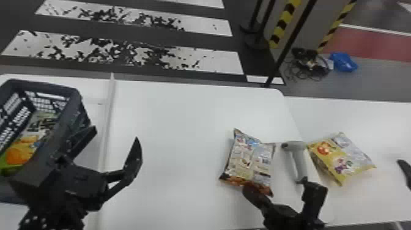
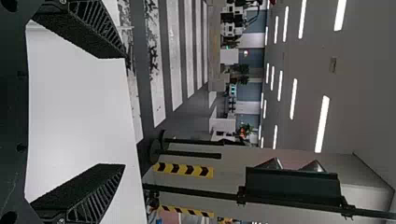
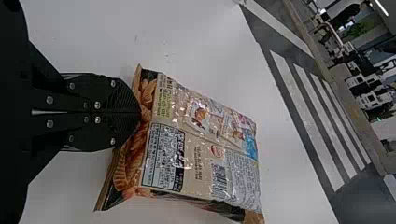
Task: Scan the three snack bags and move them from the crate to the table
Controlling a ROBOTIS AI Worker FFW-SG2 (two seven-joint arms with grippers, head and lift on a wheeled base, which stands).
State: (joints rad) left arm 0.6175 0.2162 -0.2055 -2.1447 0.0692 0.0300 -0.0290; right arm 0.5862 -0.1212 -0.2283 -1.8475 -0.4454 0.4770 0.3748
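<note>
The right gripper [image 3: 139,112], its jaws pinched narrow on the end of the beige foil snack bag [image 3: 201,147] on the white surface [image 1: 168,137], should keep the upturned barcode [image 3: 219,179] flat for the grey plastic scanner [image 1: 296,160], while the left gripper [image 2: 124,111] gapes wide.

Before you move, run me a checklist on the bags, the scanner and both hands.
1. Left hand open and empty: ok.
2. Right hand closed at the near edge of the middle bag: ok.
3. Middle bag firmly gripped: cannot tell.
4. Far-right bag on the table, beyond the scanner: ok.
5. Crate emptied: not ok, a snack bag lies inside.
6. Bags outside the crate scanned: cannot tell.
</note>
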